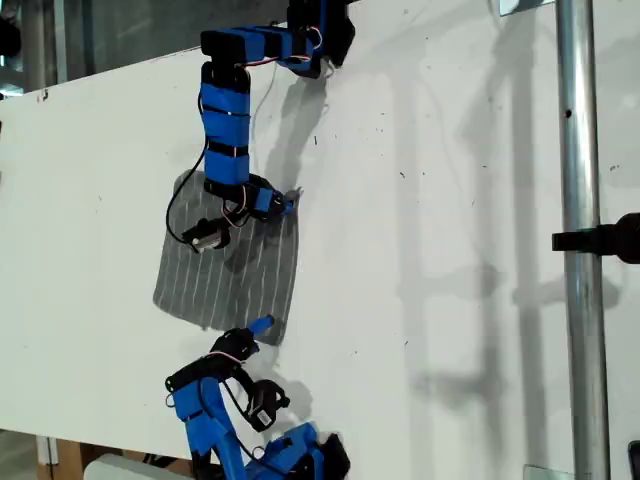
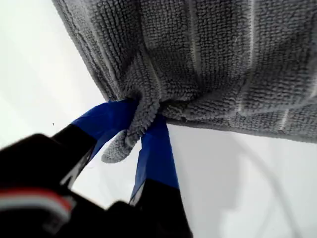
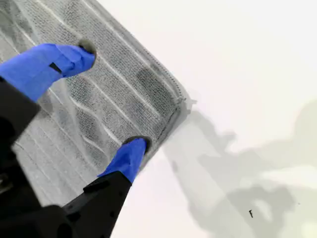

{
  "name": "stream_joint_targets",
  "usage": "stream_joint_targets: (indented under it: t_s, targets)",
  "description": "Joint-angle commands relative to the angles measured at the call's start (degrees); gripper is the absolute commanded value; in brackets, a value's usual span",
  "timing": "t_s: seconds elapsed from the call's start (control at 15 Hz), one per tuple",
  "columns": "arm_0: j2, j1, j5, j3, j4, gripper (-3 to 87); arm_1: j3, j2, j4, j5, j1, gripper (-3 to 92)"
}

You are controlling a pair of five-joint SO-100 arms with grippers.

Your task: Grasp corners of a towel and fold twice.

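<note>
Exterior view, towel [image 1: 228, 280] on white table [image 1: 450, 200]

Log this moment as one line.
towel: flat on table | my first gripper: shut on corner | my second gripper: open over another corner

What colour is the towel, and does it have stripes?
The towel is dark gray with thin pale stripes; the first wrist view shows it best.
</note>
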Motion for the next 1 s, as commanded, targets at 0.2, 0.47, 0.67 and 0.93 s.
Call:
stream_joint_targets:
  t_s: [0.2,0.47,0.67,0.93]
  targets:
    - [-6.33,-1.23,-0.79,-0.26,-7.47,29.1,-0.53,0.00,-0.26,0.09,-0.62,-0.2]
    - [-15.47,-2.29,-5.19,-4.31,-4.92,25.1,-0.53,0.00,-0.26,0.00,-0.62,-0.2]
    - [-14.68,-2.55,-7.38,-2.99,-5.27,10.4,-0.44,0.00,-0.26,0.00,-0.44,-0.2]
    - [-9.67,-0.09,-8.17,1.76,-7.91,-1.4,-0.35,0.09,-0.18,0.09,-0.18,-0.2]
